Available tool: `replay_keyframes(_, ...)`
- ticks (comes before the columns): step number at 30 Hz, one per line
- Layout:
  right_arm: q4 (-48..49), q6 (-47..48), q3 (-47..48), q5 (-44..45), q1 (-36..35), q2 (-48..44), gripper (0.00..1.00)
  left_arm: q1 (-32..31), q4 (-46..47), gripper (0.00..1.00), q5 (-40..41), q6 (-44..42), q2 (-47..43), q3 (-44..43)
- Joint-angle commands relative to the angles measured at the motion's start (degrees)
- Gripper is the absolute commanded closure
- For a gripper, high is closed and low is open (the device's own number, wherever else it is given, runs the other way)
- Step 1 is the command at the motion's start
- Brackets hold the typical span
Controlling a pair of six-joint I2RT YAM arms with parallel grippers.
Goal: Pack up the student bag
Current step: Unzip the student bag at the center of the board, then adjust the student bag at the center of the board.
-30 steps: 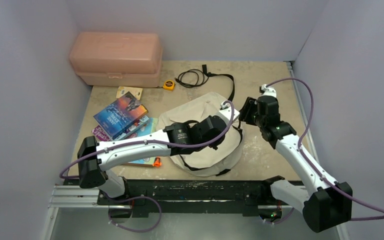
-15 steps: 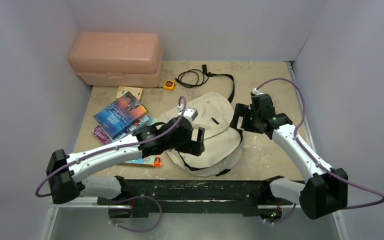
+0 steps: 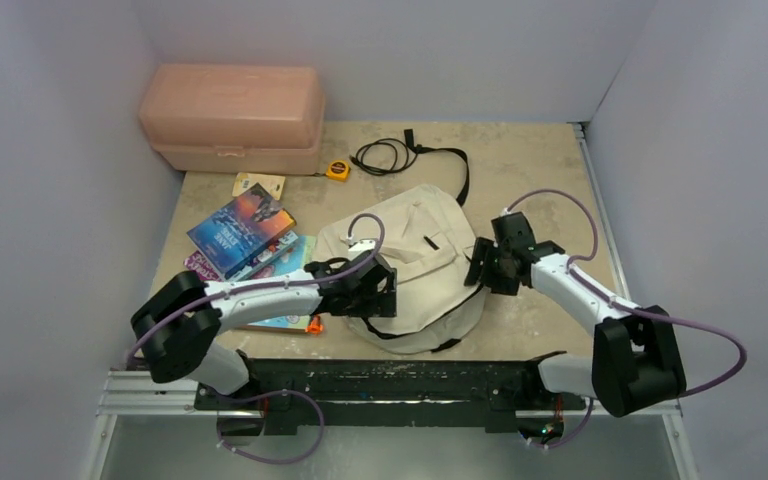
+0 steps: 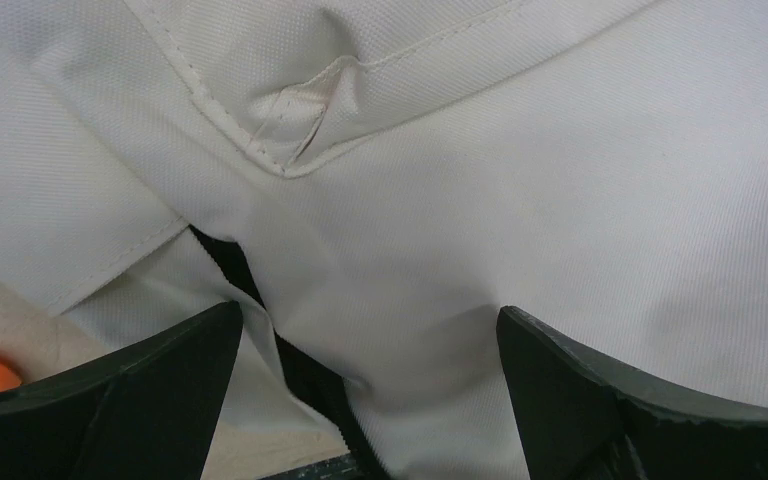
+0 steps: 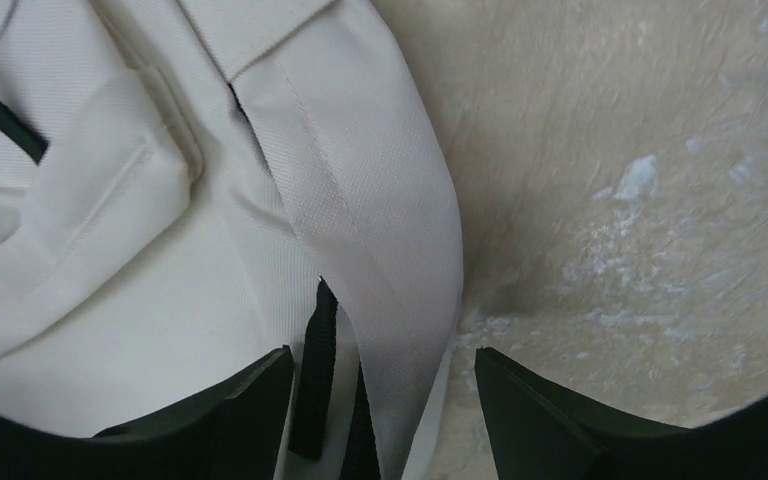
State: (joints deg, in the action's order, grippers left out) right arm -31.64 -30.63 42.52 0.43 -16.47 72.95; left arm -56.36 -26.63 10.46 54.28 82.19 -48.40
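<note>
**Bag on the surface, with my two pairs of fingers at its sides.**
The cream bag (image 3: 422, 262) lies flat near the middle of the surface (image 3: 540, 170), towards the near edge. My left fingers (image 4: 180, 370) are spread apart over the fabric on its left side and grip nothing. My right fingers (image 5: 245, 400) are likewise apart, straddling its right edge and a black strap (image 5: 315, 370). Books (image 3: 245, 232) lie to its left, and a pink box (image 3: 232, 118) stands in the far left corner.

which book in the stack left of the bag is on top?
The dark blue book with the orange glow on its cover. Its whole cover shows, and it overlaps the teal book and the pink book beneath it.
</note>
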Motion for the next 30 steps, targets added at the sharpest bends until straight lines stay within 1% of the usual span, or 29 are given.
replay_keyframes(1, 7.14, -6.52, -5.53, -4.36, 0.1, -2.21, 0.39, 0.2, 9.8, 0.01, -1.0, 2.11, 6.66, -0.63)
replay_keyframes(3, 7.86, -9.12, -7.96, -5.53, 0.13, -4.69, 0.58, 0.19, 10.97, 0.01, -2.58, 1.11, 10.94, -3.48)
replay_keyframes(4, 7.82, -10.91, -9.03, -5.03, 0.13, -6.5, 0.63, 0.2, 11.55, 0.02, -3.21, 0.17, 12.96, -5.15)
replay_keyframes(5, 7.7, -13.0, -10.29, -4.15, 0.12, -9.02, 0.65, 0.24, 11.44, 0.01, -3.62, -0.73, 15.9, -7.49)
replay_keyframes(9, 6.19, -23.04, -14.99, -1.27, 0.2, -21.17, 0.69, 2.12, 8.33, 0.01, -7.71, -4.97, 24.92, -20.33)
replay_keyframes(12, 7.06, -26.75, -18.37, 1.31, 0.3, -26.82, 0.68, 4.3, 6.04, 0.01, -10.07, -8.26, 31.35, -31.46)
replay_keyframes(14, 9.81, -26.65, -18.63, 2.19, 0.43, -27.32, 0.66, 6.32, 1.75, 0.01, -12.8, -10.83, 36.21, -42.07)
replay_keyframes(16, 11.79, -24.51, -16.56, 3.42, 0.56, -24.83, 0.65, 7.82, -2.66, 0.01, -13.48, -13.13, 39.0, -49.11)
replay_keyframes(17, 11.83, -23.11, -14.76, 5.28, 0.56, -22.84, 0.64, 8.49, -3.64, 0.01, -13.84, -14.24, 39.31, -50.89)
replay_keyframes(18, 11.07, -21.86, -12.76, 7.42, 0.7, -20.77, 0.63, 9.33, -4.3, 0.01, -14.28, -15.26, 38.94, -51.78)
replay_keyframes(19, 10.01, -20.48, -10.66, 9.39, 0.73, -18.93, 0.58, 10.06, -4.59, 0.01, -14.67, -16.3, 37.99, -51.98)
replay_keyframes(20, 9.74, -18.78, -9.03, 10.47, 0.8, -17.73, 0.55, 10.67, -5.32, 0.01, -14.9, -17.43, 36.82, -51.83)
replay_keyframes(22, 9.7, -15.73, -7.08, 11.69, 0.84, -16.94, 0.46, 11.85, -6.97, 0.01, -15.19, -19.98, 33.52, -50.25)
replay_keyframes(25, 10.46, -11.38, -6.23, 12.58, 0.83, -18.78, 0.31, 12.76, -8.1, 0.0, -15.43, -23.53, 26.24, -45.1)
replay_keyframes(28, 9.19, -6.66, -4.55, 14.5, 0.79, -21.11, 0.2, 13.09, -10.66, 0.0, -14.77, -25.51, 16.55, -39.14)
replay_keyframes(29, 8.55, -4.37, -3.41, 14.47, 0.81, -21.78, 0.14, 13.09, -10.77, 0.0, -14.12, -25.61, 12.92, -36.4)
replay_keyframes(30, 8.26, -2.89, -2.59, 13.97, 0.77, -22.25, 0.12, 13.07, -10.56, 0.0, -13.38, -25.28, 9.14, -33.58)
